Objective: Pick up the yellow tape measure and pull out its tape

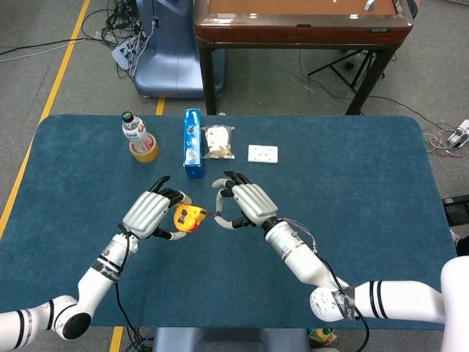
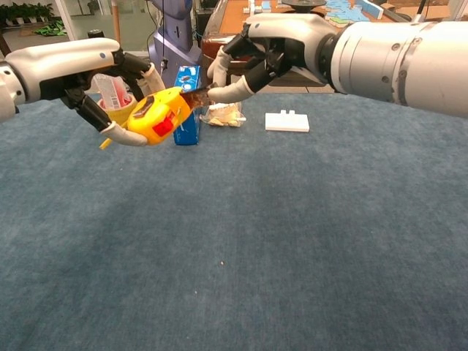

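Observation:
My left hand (image 1: pixel 150 214) (image 2: pixel 121 86) grips the yellow tape measure (image 1: pixel 188 218) (image 2: pixel 156 115) and holds it above the blue table mat, red button facing the chest camera. My right hand (image 1: pixel 245 204) (image 2: pixel 256 62) is close on its right side. Its thumb and a finger pinch the dark tip of the tape (image 2: pixel 198 91) where it leaves the case. Only a very short length of tape shows between the case and the pinch. The hands are a few centimetres apart.
At the back of the table stand a bottle inside a yellow tape roll (image 1: pixel 139 139), a blue box (image 1: pixel 192 141), a snack bag (image 1: pixel 218 141) and a white socket plate (image 1: pixel 262 153). A wooden table (image 1: pixel 293 22) stands beyond the far edge.

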Robot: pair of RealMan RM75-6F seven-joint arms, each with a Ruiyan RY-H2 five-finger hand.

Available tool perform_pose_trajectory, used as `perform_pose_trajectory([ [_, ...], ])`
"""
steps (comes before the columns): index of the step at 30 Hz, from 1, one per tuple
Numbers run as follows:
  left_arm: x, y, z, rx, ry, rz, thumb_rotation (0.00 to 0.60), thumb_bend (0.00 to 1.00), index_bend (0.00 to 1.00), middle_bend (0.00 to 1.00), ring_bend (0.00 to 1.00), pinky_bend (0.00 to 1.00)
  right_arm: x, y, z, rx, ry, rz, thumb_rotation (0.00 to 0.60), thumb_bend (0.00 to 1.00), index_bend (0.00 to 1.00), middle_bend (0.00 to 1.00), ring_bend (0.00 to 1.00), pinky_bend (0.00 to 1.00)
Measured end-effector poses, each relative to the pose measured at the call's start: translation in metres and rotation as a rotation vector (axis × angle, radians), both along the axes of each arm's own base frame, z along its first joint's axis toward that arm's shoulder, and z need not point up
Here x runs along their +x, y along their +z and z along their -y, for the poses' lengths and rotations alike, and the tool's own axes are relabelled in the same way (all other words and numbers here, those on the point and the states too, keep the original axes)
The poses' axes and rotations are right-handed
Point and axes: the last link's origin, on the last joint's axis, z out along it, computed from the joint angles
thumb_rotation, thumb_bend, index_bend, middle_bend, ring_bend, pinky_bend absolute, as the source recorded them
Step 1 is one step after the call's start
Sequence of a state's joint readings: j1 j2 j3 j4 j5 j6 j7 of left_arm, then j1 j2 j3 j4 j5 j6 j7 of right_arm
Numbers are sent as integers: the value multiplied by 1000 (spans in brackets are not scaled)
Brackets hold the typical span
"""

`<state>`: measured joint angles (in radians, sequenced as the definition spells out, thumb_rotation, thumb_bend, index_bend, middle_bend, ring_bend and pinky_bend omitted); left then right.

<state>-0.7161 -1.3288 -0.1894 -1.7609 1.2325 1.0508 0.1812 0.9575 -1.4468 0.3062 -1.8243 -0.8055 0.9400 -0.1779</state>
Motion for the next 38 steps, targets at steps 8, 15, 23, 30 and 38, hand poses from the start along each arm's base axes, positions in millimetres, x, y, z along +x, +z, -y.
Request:
perform_pose_trajectory([
  [8, -5, -1, -2, 5, -1, -18, 600, 150, 546, 540, 305, 21, -4, 5, 0, -6, -3, 0, 600, 585, 667, 240, 0, 0],
  [15, -20, -2, -6, 2, 15, -49, 600, 150, 546, 540, 305, 21, -18, 20, -4, -14, -6, -10, 600, 595, 676, 248, 0, 0],
  [23, -45, -3, -9, -20, -11, -130, 600, 150, 544, 540, 300, 21, -35, 44, -13, -21, -13, -14, 600, 606, 683, 257, 0, 0],
  [30, -74, -1, -13, -49, 11, -163, 600, 150, 544, 540, 299, 21, -49, 68, -23, -25, -21, 0, 600, 607, 687, 260, 0, 0],
  [38, -101, -1, -16, -42, 38, -213, 600, 150, 544, 540, 299, 21, -61, 93, -29, -46, -35, 21, 600, 606, 694, 263, 0, 0],
])
